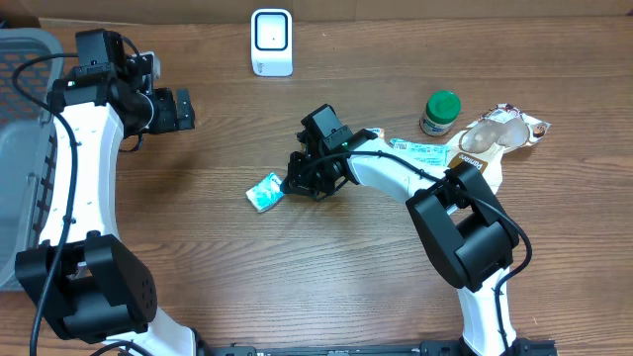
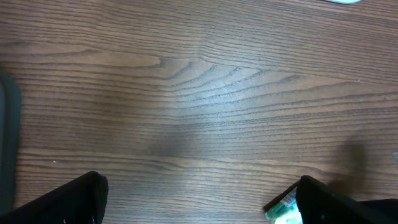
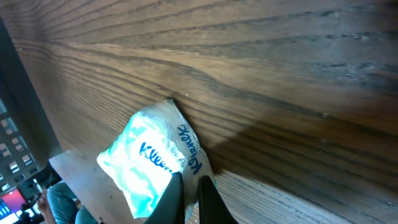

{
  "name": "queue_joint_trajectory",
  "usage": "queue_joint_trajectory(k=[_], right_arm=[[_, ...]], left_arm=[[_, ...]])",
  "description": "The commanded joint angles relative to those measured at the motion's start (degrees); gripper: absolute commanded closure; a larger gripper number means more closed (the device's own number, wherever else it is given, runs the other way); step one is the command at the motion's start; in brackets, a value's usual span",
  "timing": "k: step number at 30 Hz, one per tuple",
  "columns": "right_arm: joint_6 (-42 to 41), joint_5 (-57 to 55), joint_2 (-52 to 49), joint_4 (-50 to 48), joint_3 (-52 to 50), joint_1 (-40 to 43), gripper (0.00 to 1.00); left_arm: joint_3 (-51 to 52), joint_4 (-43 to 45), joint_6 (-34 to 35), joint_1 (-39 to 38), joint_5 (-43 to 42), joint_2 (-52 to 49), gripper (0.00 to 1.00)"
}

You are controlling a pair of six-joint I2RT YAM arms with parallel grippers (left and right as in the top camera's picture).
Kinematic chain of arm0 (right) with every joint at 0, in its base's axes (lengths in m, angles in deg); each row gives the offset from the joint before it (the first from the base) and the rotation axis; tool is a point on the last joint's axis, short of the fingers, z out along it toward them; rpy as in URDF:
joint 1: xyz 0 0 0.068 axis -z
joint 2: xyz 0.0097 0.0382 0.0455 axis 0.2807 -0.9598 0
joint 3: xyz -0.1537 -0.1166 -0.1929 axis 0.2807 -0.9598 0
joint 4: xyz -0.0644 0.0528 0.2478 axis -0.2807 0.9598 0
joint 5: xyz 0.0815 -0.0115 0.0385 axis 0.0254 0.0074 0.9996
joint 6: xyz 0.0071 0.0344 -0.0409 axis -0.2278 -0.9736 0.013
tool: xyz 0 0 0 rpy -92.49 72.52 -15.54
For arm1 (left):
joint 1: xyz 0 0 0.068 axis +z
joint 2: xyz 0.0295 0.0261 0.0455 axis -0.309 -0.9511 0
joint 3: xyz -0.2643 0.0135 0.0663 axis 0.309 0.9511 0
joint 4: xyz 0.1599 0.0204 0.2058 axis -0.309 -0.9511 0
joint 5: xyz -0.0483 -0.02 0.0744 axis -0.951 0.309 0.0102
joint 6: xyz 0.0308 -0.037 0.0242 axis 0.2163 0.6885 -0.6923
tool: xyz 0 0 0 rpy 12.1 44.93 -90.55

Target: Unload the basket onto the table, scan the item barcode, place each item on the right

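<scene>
The right gripper [image 3: 189, 185] pinches the edge of one tissue pack [image 3: 146, 165] (jaws closed on it); the left gripper [image 2: 199, 202] gapes open; one scanner [image 1: 271, 42] stands apart.

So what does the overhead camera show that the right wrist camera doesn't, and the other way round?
Only the overhead view shows the white scanner, the green-lidded jar, the snack packet, the grey bin and the open left gripper. Only the right wrist view shows the Kleenex lettering on the tissue pack and the right gripper pinched shut on its edge. Both show that pack, that gripper and the wooden table.
</scene>
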Motion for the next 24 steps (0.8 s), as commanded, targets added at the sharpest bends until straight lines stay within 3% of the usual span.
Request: queue_joint_trajectory(k=[1,4,7,12,19,24], right_arm=[[4.52,4.85,-0.57,-1.42,-0.22,-0.09,0.96],[11.26,13.68,0.52,-3.26,-0.13,1.25,0.96],[23.39,27.98,3.23,-4.07,-0.13,3.76,0.96],[39.65,44.57,7.65,1.79,-0.13,8.68,0.96],[62.38,47.23,10.12,16.57,-0.13,12.74,0.96],[80.85,41.31,10.14,28.37,-0.13,12.83,0.96]], left_arm=[[-0.98,0.07,-1.07,0.13,0.37,0.68,0.01],[-0.98,0.07,-1.07,0.13,0.37,0.68,0.01],[-0.98,0.07,-1.07,0.13,0.37,0.68,0.01],[-0.98,0.07,-1.07,0.13,0.37,0.68,0.00],[-0.98,0.07,-1.07,0.13,0.37,0.68,0.00],[-0.98,0.07,-1.07,0.13,0.37,0.68,0.00]])
